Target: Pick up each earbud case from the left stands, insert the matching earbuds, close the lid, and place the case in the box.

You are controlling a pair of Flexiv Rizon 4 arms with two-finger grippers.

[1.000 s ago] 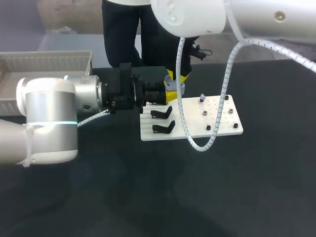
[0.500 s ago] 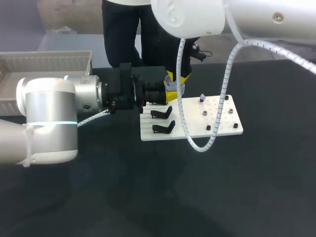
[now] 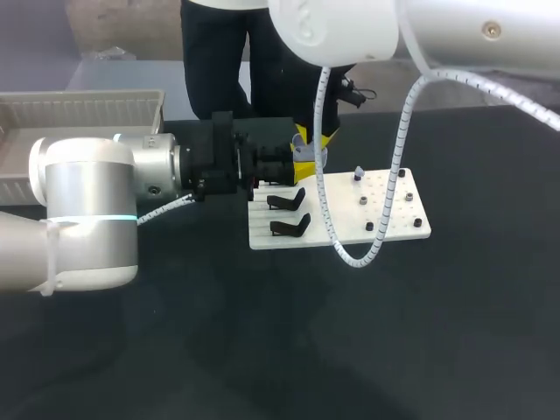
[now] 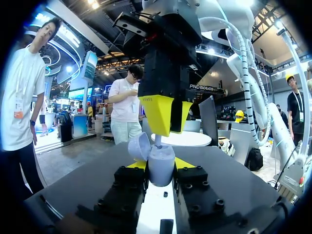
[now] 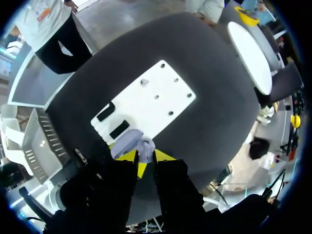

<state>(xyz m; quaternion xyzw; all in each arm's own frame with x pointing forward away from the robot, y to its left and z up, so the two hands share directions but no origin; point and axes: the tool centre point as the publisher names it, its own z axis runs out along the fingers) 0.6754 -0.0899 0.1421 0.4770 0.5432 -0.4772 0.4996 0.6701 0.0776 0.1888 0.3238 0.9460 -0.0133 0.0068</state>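
My left gripper [image 3: 297, 169] is shut on a lavender earbud case [image 3: 305, 157], held level above the far left corner of the white board [image 3: 394, 223]. In the left wrist view the case [image 4: 161, 166] sits between the yellow tips with its lid [image 4: 139, 146] open and tilted to one side. My right gripper [image 3: 312, 140] points straight down over the case and is shut on a small lavender earbud [image 4: 158, 141], whose lower end is at the case's opening. From the right wrist view the earbud [image 5: 145, 146] shows between the yellow tips, beside the lid [image 5: 127, 140].
Two black stands [image 3: 289, 201] [image 3: 290, 227] lie bare on the board's left part. Another earbud [image 3: 358, 173] stands on a peg among small pegs at the board's right. A grey box [image 3: 83, 109] stands at the table's back left.
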